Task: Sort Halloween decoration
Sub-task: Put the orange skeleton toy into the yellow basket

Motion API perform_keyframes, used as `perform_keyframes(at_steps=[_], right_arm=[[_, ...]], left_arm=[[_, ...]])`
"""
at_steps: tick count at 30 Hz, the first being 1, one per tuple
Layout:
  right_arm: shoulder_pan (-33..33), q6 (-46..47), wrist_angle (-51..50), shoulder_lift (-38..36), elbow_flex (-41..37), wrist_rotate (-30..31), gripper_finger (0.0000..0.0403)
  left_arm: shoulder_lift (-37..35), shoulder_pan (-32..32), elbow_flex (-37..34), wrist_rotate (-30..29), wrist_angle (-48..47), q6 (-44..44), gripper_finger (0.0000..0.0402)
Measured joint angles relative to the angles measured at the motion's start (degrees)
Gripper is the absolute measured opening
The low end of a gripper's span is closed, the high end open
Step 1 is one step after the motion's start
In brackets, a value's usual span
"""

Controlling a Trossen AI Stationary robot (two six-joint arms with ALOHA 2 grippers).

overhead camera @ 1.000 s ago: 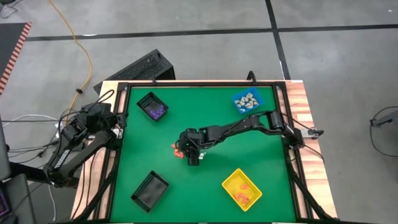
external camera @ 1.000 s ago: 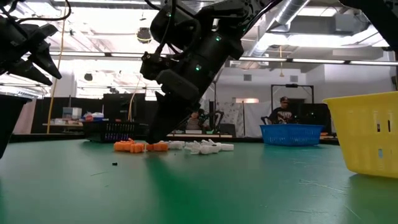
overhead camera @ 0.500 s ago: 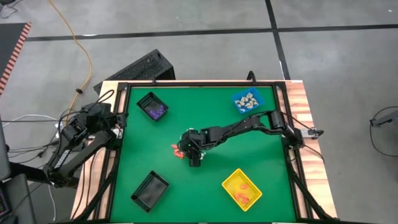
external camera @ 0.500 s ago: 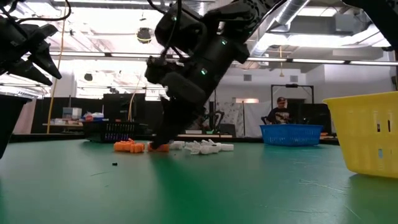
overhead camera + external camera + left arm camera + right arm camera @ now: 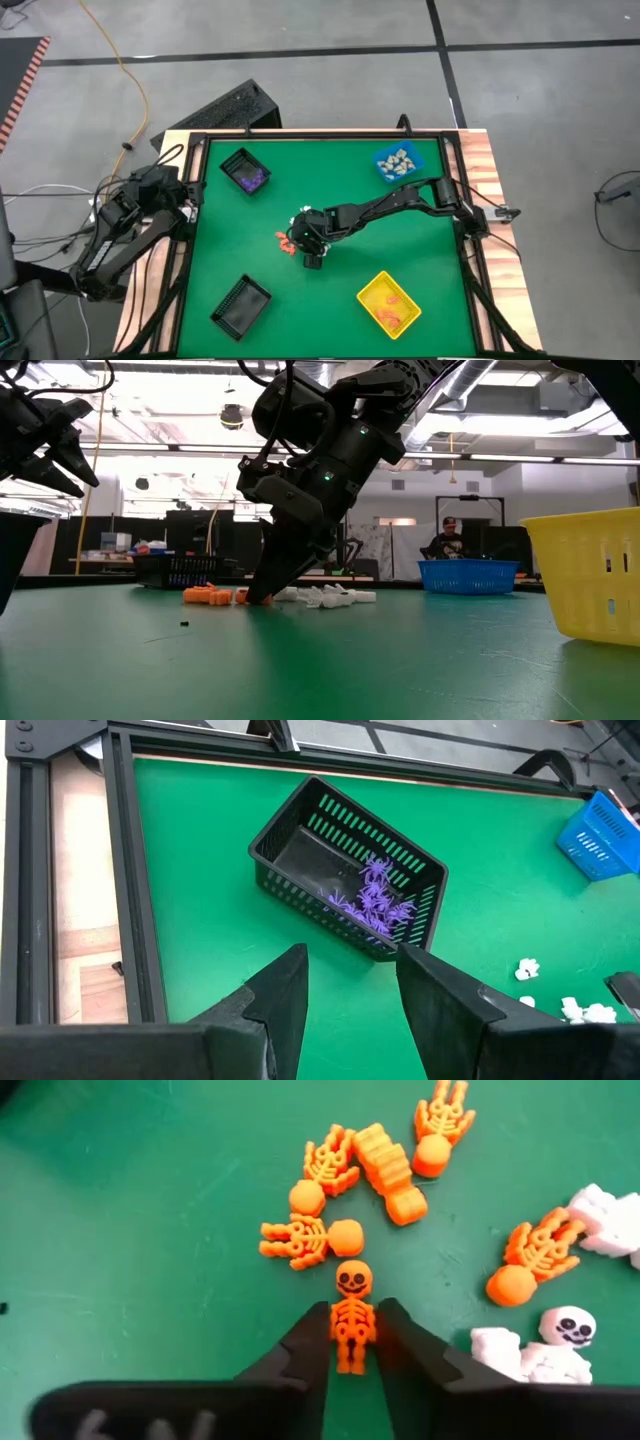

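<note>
Risk first, from the high view: your right gripper (image 5: pixel 309 247) sits at table centre over the orange pile (image 5: pixel 284 241); left gripper (image 5: pixel 350 995) waits open at nine o'clock. Low view: tips seem to touch the mat. Right wrist view: jaws flank the skeleton (image 5: pixel 352 1318); a grip on its narrow torso could let it slip.
</note>
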Motion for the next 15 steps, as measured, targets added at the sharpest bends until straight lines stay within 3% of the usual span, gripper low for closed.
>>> perform_keyframes(at_steps=[4,10,15], right_arm=[[0.0,3.0,-0.2,0.0,0.0,0.0,0.0051],[0.5,4.1,-2.5,-3.4,-0.5,0.7,0.0048],[1.6,4.5,-9.3,-12.2,-0.2,-1.8,0.0048]], left_arm=[[0.0,0.0,0.0,0.0,0.0,0.0,0.0143],[0.0,0.0,0.0,0.0,0.0,0.0,0.0143],[0.0,0.0,0.0,0.0,0.0,0.0,0.0143]])
